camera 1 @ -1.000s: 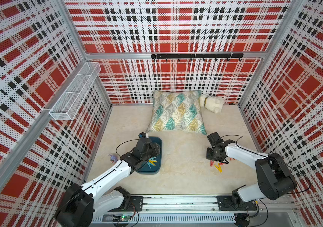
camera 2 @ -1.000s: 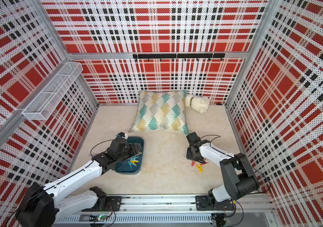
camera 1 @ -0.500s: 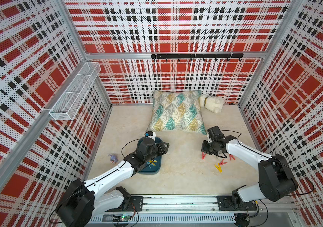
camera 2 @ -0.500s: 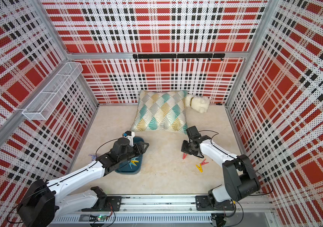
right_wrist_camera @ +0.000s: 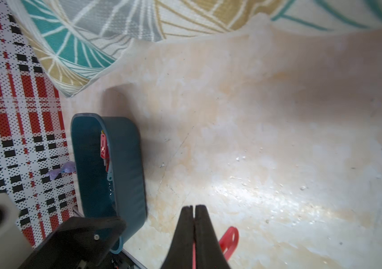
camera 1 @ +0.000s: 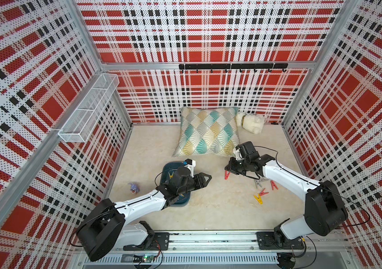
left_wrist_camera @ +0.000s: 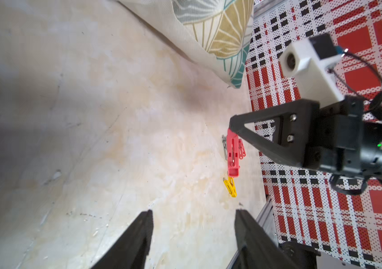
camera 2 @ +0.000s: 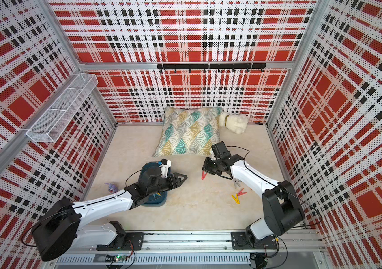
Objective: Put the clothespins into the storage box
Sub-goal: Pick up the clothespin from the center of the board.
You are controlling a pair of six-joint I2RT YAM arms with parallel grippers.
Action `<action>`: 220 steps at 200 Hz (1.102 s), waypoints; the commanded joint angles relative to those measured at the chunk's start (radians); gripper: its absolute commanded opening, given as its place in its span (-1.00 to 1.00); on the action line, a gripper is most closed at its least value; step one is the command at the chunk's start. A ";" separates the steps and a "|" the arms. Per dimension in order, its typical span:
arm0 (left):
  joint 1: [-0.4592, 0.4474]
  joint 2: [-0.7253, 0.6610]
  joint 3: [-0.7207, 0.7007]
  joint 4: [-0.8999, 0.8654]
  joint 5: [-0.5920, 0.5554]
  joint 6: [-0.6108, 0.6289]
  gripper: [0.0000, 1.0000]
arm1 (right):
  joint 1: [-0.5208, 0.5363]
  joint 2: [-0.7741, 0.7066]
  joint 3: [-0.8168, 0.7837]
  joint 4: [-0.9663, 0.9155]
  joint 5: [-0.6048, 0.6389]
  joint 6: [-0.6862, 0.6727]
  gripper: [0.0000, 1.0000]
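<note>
One red clothespin (camera 1: pixel 226 175) in the right tool (camera 1: pixel 228 169).

Red clothespin (left_wrist_camera: pixel 233 153) betw. the right gripper (right_wrist_camera: pixel 194 209) jaws looked smooth, slightly glossy plastic; the jaws themselves were matt black. Storage box (right_wrist_camera: pixel 125 167) ahead of them: matt teal plastic. Tabletop (right_wrist_camera: pixel 255 139) beneath had sheen; pillow (right_wrist_camera: pixel 87 35) was woven cloth.

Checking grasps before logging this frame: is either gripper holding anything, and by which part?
The right gripper, jaws shut, holds a red clothespin by its upper end; the rest hangs below. The left gripper is open and empty.
</note>
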 commanded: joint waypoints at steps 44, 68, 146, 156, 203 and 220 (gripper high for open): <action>-0.035 0.074 0.078 0.068 0.011 -0.016 0.25 | 0.092 0.089 0.113 0.035 -0.008 0.056 -1.00; -0.035 0.079 0.082 0.069 0.005 -0.019 0.25 | 0.115 0.108 0.133 0.044 -0.011 0.068 -1.00; -0.034 0.094 0.077 0.072 -0.002 -0.019 -0.20 | 0.175 0.125 0.150 0.063 -0.009 0.093 -1.00; -0.034 0.094 0.077 0.072 -0.004 -0.019 -0.28 | 0.176 0.124 0.150 0.063 -0.009 0.094 -1.00; -0.031 0.093 0.074 0.073 -0.007 -0.020 -0.58 | 0.178 0.110 0.148 0.052 -0.003 0.088 -1.00; -0.029 0.093 0.071 0.072 -0.007 -0.021 -0.69 | 0.178 0.102 0.143 0.049 0.001 0.079 -0.96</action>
